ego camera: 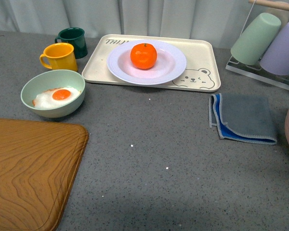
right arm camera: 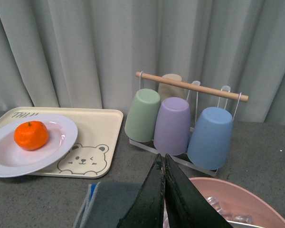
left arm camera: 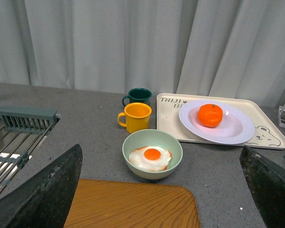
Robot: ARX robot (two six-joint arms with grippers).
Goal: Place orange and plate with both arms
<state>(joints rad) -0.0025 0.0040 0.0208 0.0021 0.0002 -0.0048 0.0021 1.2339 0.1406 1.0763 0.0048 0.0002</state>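
Front view: the orange point(ego camera: 143, 55) sits near the middle of the plate point(ego camera: 176, 69), and the plate rests on the beige bear tray point(ego camera: 202, 53) at the far side of the grey counter point(ego camera: 159, 144). Neither arm appears here. A pale green bowl point(ego camera: 31, 86) holding a fried egg point(ego camera: 58, 97) stands off the tray's left end, with a yellow mug point(ego camera: 60, 57) and a dark green mug point(ego camera: 73, 40) behind it. A folded grey cloth point(ego camera: 244, 118) lies to the right.

Left wrist view: the left gripper point(left arm camera: 159, 190) hangs wide, its two dark fingers point(left arm camera: 50, 190) at the picture's lower corners, well apart from the plate point(left arm camera: 237, 130) and the orange point(left arm camera: 210, 115). It holds nothing.

Right wrist view: the right gripper point(right arm camera: 163, 199) has its jaws pressed together, empty, above the cloth and near a pink basin point(right arm camera: 237, 194). The plate point(right arm camera: 61, 137) overhangs the tray's near edge slightly.

Assessment: the plate looks glossy, rigid and breakable; its wide ridged rim is the sensible hold, pinched at the overhanging edge. The orange appears light, round and prone to roll; grip across its widest part, gently, as the skin gives.
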